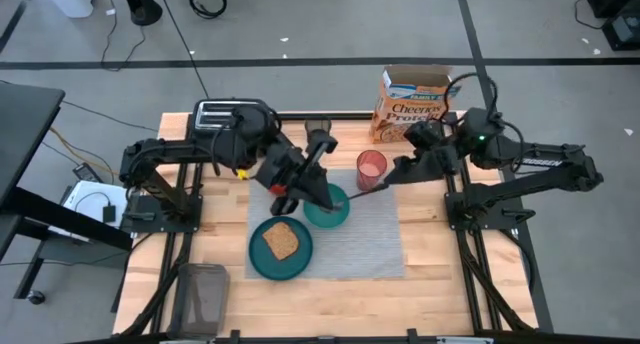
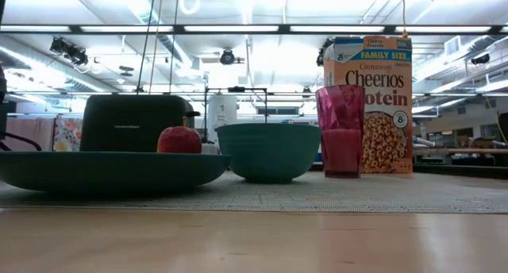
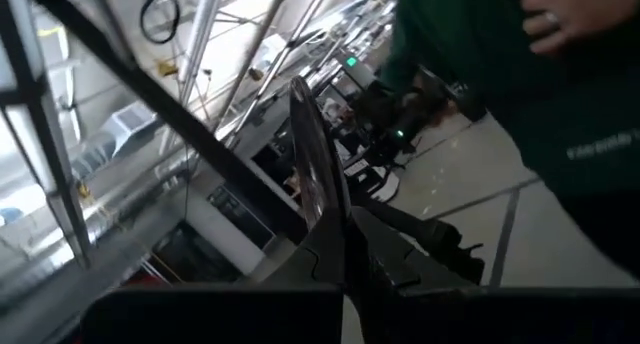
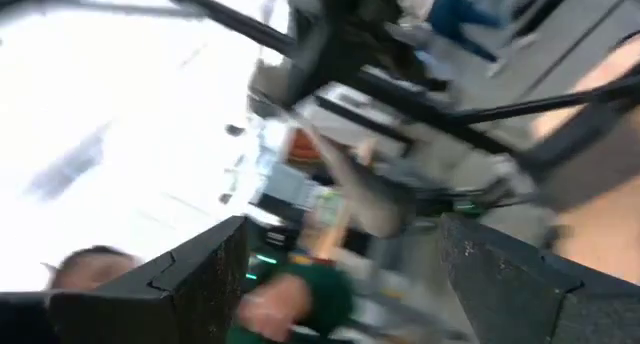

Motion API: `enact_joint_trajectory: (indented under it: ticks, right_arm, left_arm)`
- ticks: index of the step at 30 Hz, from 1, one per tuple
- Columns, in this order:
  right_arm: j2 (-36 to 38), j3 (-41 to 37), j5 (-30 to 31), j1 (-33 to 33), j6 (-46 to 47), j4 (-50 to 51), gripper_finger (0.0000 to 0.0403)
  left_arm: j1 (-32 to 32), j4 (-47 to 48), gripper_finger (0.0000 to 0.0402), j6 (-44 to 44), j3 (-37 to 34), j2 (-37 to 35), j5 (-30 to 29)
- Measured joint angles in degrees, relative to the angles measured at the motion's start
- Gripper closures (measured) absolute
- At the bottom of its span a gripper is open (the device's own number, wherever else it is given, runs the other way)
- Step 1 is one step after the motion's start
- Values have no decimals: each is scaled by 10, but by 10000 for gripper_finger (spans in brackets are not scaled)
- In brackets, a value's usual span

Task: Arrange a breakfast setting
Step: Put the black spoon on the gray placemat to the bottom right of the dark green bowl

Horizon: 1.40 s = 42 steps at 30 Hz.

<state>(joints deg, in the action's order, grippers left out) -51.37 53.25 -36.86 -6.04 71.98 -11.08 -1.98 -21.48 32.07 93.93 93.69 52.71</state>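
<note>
On the grey ribbed rectangular placemat [image 1: 375, 239] sit a teal round plate [image 1: 281, 248] carrying a brown toast slice [image 1: 281, 241], a smaller teal bowl [image 1: 327, 209] just beyond it, and a translucent pink cup [image 1: 371, 169] at the mat's far edge. An orange-yellow Cheerios box [image 1: 410, 104] stands upright behind the cup, near the table's far edge, and a black two-slot toaster [image 1: 222, 117] stands at the far left corner. In the low view a red apple [image 2: 178, 140] shows between the toaster and the bowl. The left gripper [image 1: 318, 149] is raised and tilted above the bowl, partly covering it from above; its fingers are closed. The right gripper [image 1: 385, 179] reaches in low from the right, beside the cup, and a thin metal spoon [image 1: 358, 193] runs from its fingertips toward the bowl's rim; its fingers appear closed on the handle.
</note>
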Motion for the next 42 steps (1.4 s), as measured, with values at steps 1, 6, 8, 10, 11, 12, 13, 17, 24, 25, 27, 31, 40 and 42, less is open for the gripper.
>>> enact_joint_trajectory:
  ticks: [1, 6, 8, 10, 11, 12, 13, 17, 24, 25, 27, 31, 40, 42]
  right_arm:
    - [0, 0, 6, 6, 38, -14, 78]
    - [0, 0, 37, 34, 208, -25, 86]
    - [-4, 0, 54, 44, 266, -23, 95]
    - [-9, 0, 88, 51, 302, -25, 106]
    - [-11, 0, 106, 55, 313, -31, 113]
    - [-13, 0, 120, 58, 322, -40, 120]
    - [-17, 0, 127, 60, 331, -47, 128]
    - [-31, 0, 126, 72, 363, -51, 164]
    - [-51, 0, 123, 80, 375, -71, 228]
    - [-52, 0, 123, 80, 375, -73, 236]
    - [-55, 0, 128, 80, 376, -73, 251]
    - [-57, 0, 133, 80, 380, -74, 279]
    - [-57, 0, 153, 80, 402, -73, 339]
    - [-57, 0, 162, 80, 404, -72, 355]
  left_arm:
    - [3, 5, 390, 16, 0, 0, 0]
    - [10, 10, 390, 83, 0, 0, 0]
    - [9, 18, 390, 106, 0, 0, 1]
    - [6, 28, 390, 122, 0, 0, 0]
    - [6, 36, 390, 131, 0, 0, 0]
    - [6, 43, 390, 138, 0, 0, 0]
    - [5, 50, 390, 144, 0, 0, 0]
    - [5, 63, 390, 167, 0, 0, -5]
    - [1, 67, 390, 167, 0, 0, -6]
    - [1, 67, 390, 167, 0, 0, -5]
    - [2, 67, 390, 168, 0, 0, -4]
    - [2, 78, 390, 186, 0, 0, -4]
    - [0, 96, 390, 214, 0, 0, -4]
    - [-2, 97, 390, 219, 0, 0, -4]
